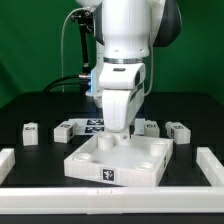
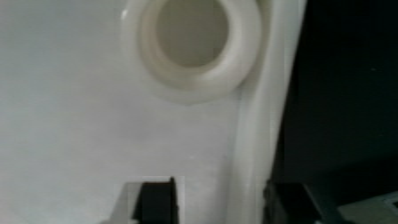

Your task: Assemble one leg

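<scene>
The claw (image 1: 120,134) hangs low over the back part of the tabletop (image 1: 128,166), the large white square piece with a raised rim that lies directly beneath it. In the wrist view the claw (image 2: 222,206) is released: its two dark fingers (image 2: 157,203) stand apart and nothing is held between them. The gap shows only the flat white face of the tabletop (image 2: 89,140) and a stretch of its rim (image 2: 256,130), which runs close to one finger. Whether that finger touches the rim cannot be told. Ahead of the fingertips a round corner hole (image 2: 192,45) with a thick lip opens in the white surface.

No leg is in the claw. The nearest leg (image 1: 148,127) sits on the dark table (image 1: 40,105) just beside the claw, on the exterior view's right, partly hidden by the tabletop's rim. A second leg (image 1: 180,130) lies further out on that side, well apart from the claw. On the other side, toward the exterior view's left, a third leg (image 1: 65,128) lies near the tabletop's back corner, and a fourth leg (image 1: 31,132) lies well apart from the claw. The marker board (image 1: 92,123) lies behind the claw, between the third leg and the claw
</scene>
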Robot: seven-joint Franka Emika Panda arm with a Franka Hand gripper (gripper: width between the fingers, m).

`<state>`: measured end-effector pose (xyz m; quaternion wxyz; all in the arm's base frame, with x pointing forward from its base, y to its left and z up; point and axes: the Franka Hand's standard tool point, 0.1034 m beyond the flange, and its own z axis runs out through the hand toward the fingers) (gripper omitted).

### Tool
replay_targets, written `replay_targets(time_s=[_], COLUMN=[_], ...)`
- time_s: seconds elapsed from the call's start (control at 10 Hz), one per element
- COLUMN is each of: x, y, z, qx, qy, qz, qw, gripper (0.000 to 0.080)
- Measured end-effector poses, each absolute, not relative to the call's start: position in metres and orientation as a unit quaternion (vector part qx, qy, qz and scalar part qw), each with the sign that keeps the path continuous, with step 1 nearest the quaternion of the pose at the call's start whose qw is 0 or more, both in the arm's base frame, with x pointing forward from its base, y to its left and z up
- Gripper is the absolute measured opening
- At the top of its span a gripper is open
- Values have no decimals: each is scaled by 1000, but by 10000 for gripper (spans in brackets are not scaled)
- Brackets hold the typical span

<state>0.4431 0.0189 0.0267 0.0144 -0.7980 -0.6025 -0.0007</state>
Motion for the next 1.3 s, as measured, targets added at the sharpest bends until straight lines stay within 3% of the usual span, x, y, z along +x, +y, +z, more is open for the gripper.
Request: replay_targets(time_s=[0.1,0.2,0.9,1.1,1.2,1.3], x=[443,443,443,439,439,438], y=[19,19,20,25,25,26], z=[27,27,27,26,26,25], qx=[-798,-798,-800,-801,-801,-801], qy=[-603,-603,-600,-598,-598,-599], qz=[-1,-1,-4,-17,-17,-16], qw=[14,14,13,6,6,8], gripper=[70,21,2,327,327,510])
